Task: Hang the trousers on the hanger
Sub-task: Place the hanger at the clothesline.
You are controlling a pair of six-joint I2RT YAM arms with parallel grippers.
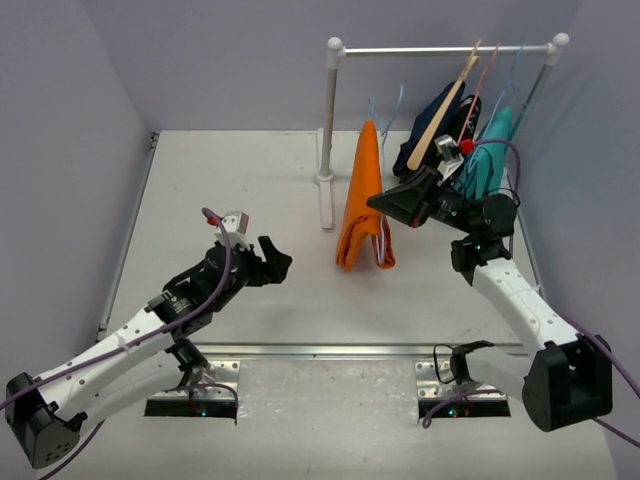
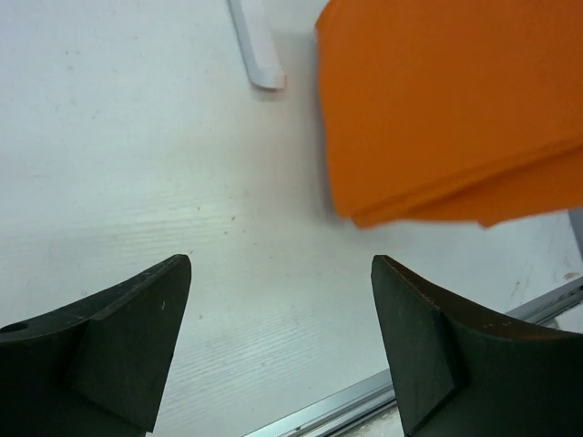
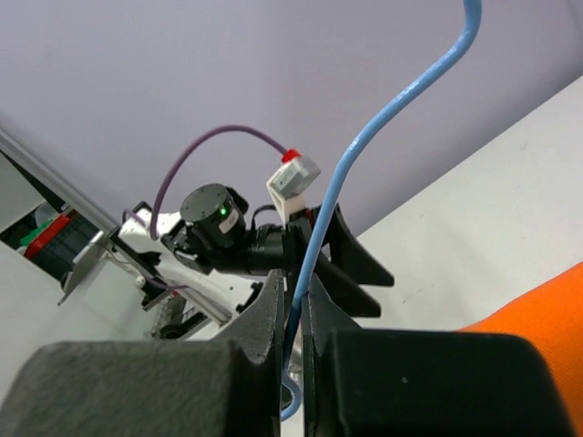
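White table, lavender walls. The right gripper is pinching the pale blue hanger wire, with the orange trousers hanging folded off it by the rack post. The left gripper gapes wide, just short of them.

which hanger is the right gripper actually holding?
The pale blue wire hanger, pinched in the right gripper, with the orange trousers draped over it. The wooden hanger and pink wire hanger hang on the rail.
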